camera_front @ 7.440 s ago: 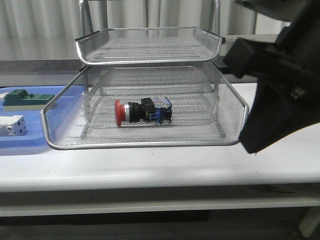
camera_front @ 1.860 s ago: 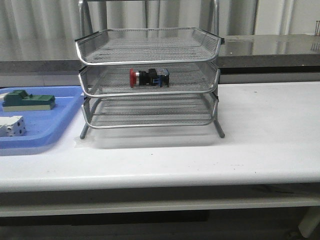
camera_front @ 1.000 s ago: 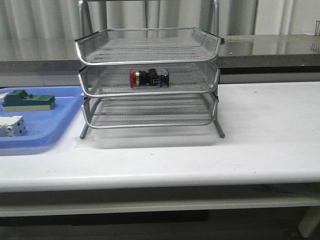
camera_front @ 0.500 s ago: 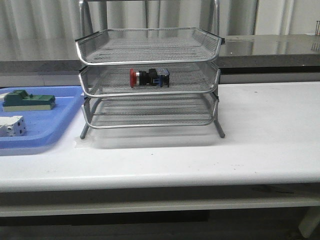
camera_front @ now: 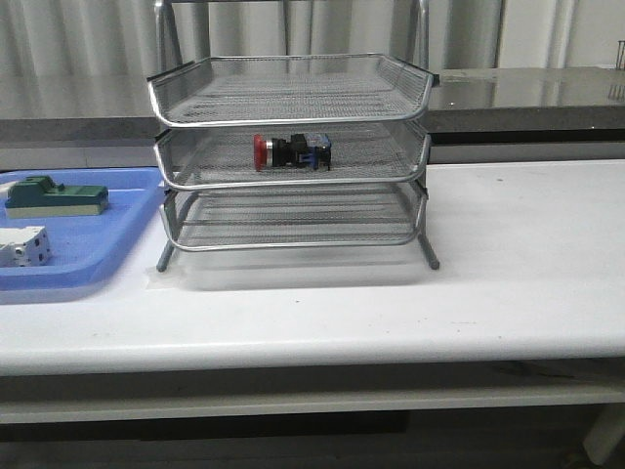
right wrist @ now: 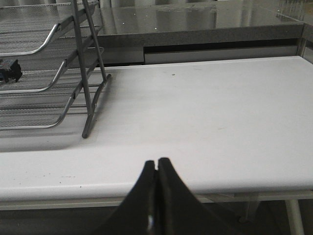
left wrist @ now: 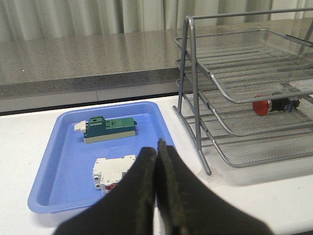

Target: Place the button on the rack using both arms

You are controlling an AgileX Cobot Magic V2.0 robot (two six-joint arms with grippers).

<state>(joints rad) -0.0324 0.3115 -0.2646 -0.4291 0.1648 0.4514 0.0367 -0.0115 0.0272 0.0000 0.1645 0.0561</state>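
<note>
button [camera_front: 291, 151] lies on its side in middle tier of rack [camera_front: 290, 156], red cap toward blue tray [camera_front: 68, 264]; tier pushed in flush with other two. task looks done, nothing left but arms staying clear. left tool [left wrist: 156, 161] fingers pressed together, empty, above surface [camera_front: 508, 264] near tray. right tool [right wrist: 157, 169] likewise closed on nothing, well apart from rack. green block [camera_front: 56, 196] and white block [camera_front: 23, 245] untouched in tray.

A white counter [camera_front: 508, 293] fills the foreground, its surface smooth and evenly lit. Behind it runs a grey speckled ledge [left wrist: 88, 63] with a glossy top catching pale reflections. Pale pleated curtains [camera_front: 88, 39] hang along the back. Beneath the counter lies dark shadow, with a white leg [camera_front: 607, 435] at one corner.
</note>
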